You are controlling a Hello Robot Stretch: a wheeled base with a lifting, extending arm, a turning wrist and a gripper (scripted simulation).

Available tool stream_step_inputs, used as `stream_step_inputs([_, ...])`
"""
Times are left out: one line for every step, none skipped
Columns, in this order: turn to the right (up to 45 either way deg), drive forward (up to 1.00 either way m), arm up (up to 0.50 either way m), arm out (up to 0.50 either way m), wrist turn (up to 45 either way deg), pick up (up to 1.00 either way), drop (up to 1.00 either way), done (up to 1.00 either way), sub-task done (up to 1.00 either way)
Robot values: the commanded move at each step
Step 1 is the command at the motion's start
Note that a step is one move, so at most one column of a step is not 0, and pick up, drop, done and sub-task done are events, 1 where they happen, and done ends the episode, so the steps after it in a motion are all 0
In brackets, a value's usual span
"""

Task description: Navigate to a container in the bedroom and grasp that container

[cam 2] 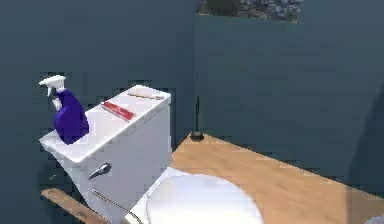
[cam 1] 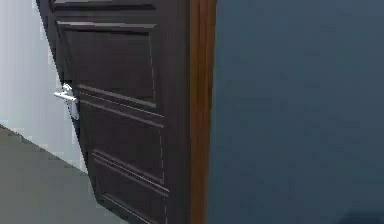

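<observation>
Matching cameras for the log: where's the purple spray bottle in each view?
Forward view: dark panelled door on the left, blue-grey wall on the right.
Arm side view: purple spray bottle at the left, upright on the lid of the toilet tank, near its left end.
Shared landmark: probably the blue-grey wall, which in the arm side view stands behind the toilet tank.

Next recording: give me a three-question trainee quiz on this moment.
1. True or false: the spray bottle stands on the floor.
2. The door handle is: A gold, B silver, C black.
3. Name the fixture that suggests this is no bedroom.
Key: 1 false, it stands on the tank; 2 B; 3 the toilet.
</observation>
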Motion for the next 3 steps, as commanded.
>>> stream_step_inputs([-45.0, 0.00, 0.00, 0.00, 0.0, 0.00, 0.00, 0.00, 0.00])
stream_step_inputs([-42.0, 0.00, 0.00, 0.00, 0.0, 0.00, 0.00, 0.00, 0.00])
stream_step_inputs([0.0, 0.20, 0.00, 0.00, 0.0, 0.00, 0.00, 0.00, 0.00])
